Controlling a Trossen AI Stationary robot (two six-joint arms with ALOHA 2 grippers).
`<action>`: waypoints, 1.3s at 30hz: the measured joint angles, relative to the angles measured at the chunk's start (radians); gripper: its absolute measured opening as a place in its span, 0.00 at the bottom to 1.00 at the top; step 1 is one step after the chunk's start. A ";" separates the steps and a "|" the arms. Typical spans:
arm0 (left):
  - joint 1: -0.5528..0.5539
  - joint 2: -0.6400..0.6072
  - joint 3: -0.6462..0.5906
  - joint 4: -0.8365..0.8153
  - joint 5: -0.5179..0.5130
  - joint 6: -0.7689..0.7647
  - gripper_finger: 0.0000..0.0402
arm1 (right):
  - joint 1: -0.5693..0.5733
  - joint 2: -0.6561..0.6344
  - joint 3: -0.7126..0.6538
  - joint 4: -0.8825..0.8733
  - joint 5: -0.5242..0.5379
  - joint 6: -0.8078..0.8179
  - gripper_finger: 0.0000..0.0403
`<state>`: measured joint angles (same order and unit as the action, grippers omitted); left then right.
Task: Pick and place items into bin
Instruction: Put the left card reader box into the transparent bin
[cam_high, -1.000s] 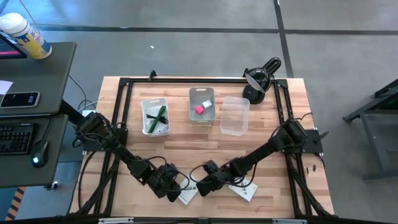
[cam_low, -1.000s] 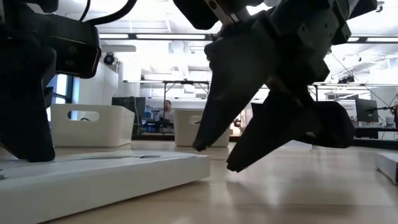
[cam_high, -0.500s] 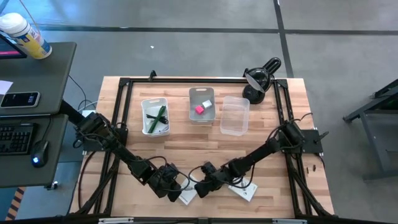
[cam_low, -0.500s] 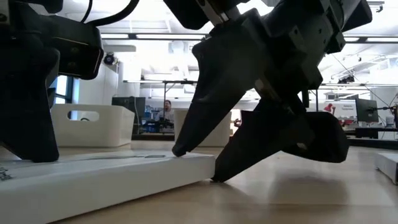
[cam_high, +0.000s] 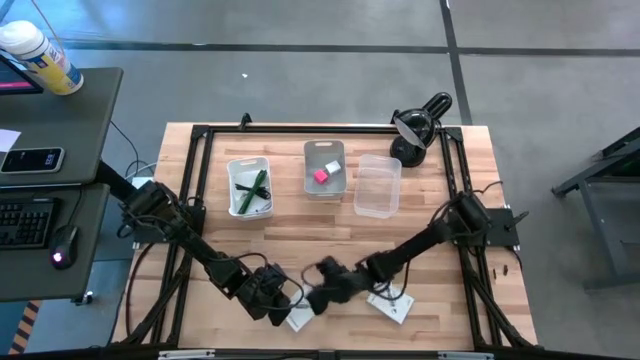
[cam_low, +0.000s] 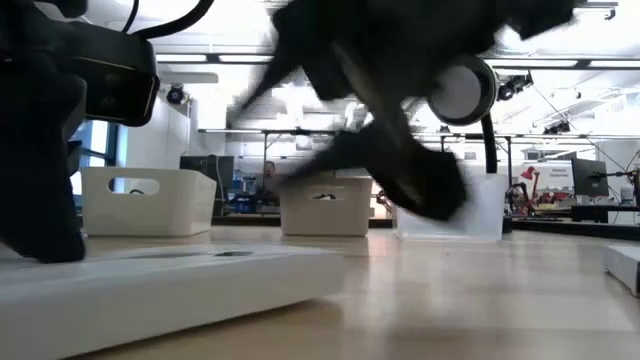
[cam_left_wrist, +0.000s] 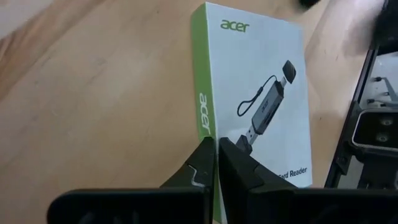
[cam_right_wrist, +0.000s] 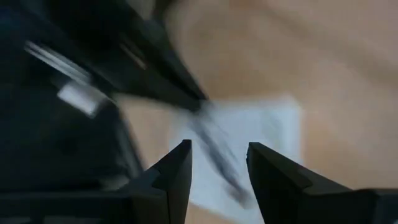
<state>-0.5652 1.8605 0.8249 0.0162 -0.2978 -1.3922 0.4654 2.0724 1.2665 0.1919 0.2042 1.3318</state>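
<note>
My left claw (cam_left_wrist: 216, 163) is clenched, pinning the white card (cam_left_wrist: 258, 93) flat at the counter's (cam_high: 300, 230) near edge so my right claw (cam_right_wrist: 217, 168), fingers apart and empty, can reach it.

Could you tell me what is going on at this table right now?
Both arms are working at the near edge of the table. The left gripper is shut, its fingertips resting on a white Acer box lying flat. The right gripper, fingers open, hovers beside it over the same box, holding nothing. At the far side, the white bin holds a green pen, the grey bin a pink block, and the clear bin looks empty.
</note>
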 joint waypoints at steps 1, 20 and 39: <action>0.000 0.001 0.000 0.002 -0.009 0.000 0.00 | -0.001 -0.011 0.000 0.011 0.020 -0.013 0.36; 0.015 -0.081 -0.014 -0.095 -0.068 0.179 0.00 | -0.002 -0.028 -0.004 -0.180 -0.038 -0.032 0.36; -0.004 -0.086 -0.072 -0.109 -0.067 -0.144 0.00 | 0.016 -0.028 -0.004 -0.217 -0.048 -0.032 0.36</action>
<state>-0.5691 1.7744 0.7532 -0.0929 -0.3649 -1.5360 0.4812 2.0446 1.2621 -0.0253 0.1558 1.2995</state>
